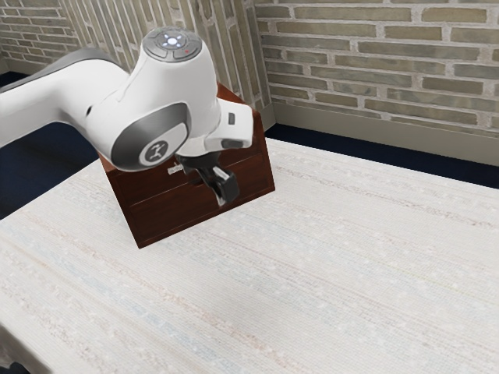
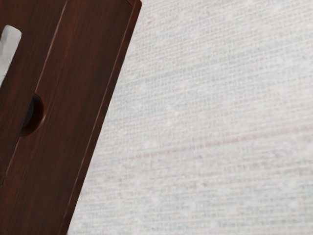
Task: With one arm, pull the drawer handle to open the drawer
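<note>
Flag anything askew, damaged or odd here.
The cabinet seems turned slightly off the table's grain lines, not square to them. Otherwise nothing stands out: no damage, no spill.

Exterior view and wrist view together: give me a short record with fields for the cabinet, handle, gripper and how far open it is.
cabinet: dark brown wooden drawer cabinet, standing on pale woven-textured table
handle: pale grey bar on the cabinet's front
gripper: black two-finger gripper, at the cabinet's front, near the handle
state: cabinet's front looks flush, nothing pulled out yet
</note>
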Available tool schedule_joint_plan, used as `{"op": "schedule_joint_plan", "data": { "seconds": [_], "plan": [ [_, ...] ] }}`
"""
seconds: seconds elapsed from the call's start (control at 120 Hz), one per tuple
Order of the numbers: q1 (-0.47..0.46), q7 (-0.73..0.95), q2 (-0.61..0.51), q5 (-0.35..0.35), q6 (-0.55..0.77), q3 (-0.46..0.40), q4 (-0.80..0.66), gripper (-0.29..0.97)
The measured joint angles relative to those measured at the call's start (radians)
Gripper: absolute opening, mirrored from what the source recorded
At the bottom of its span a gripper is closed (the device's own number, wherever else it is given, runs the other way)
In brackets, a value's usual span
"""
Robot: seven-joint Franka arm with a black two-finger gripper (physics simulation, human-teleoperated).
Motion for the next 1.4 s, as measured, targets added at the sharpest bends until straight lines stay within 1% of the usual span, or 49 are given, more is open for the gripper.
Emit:
{"op": "schedule_joint_plan", "data": {
  "seconds": [0.433, 0.742, 0.933, 1.108, 1.4],
  "plan": [
    [0.093, 0.069, 0.053, 0.005, 0.031, -0.001, 0.008, 0.68],
    [0.052, 0.094, 0.070, 0.004, 0.056, -0.001, 0.008, 0.68],
    [0.055, 0.115, 0.075, 0.006, 0.074, 0.011, 0.037, 0.68],
    [0.069, 0.135, 0.129, 0.006, 0.088, 0.026, 0.084, 0.68],
    [0.064, 0.155, 0.178, 0.005, 0.100, 0.026, 0.100, 0.68]
  ]
}}
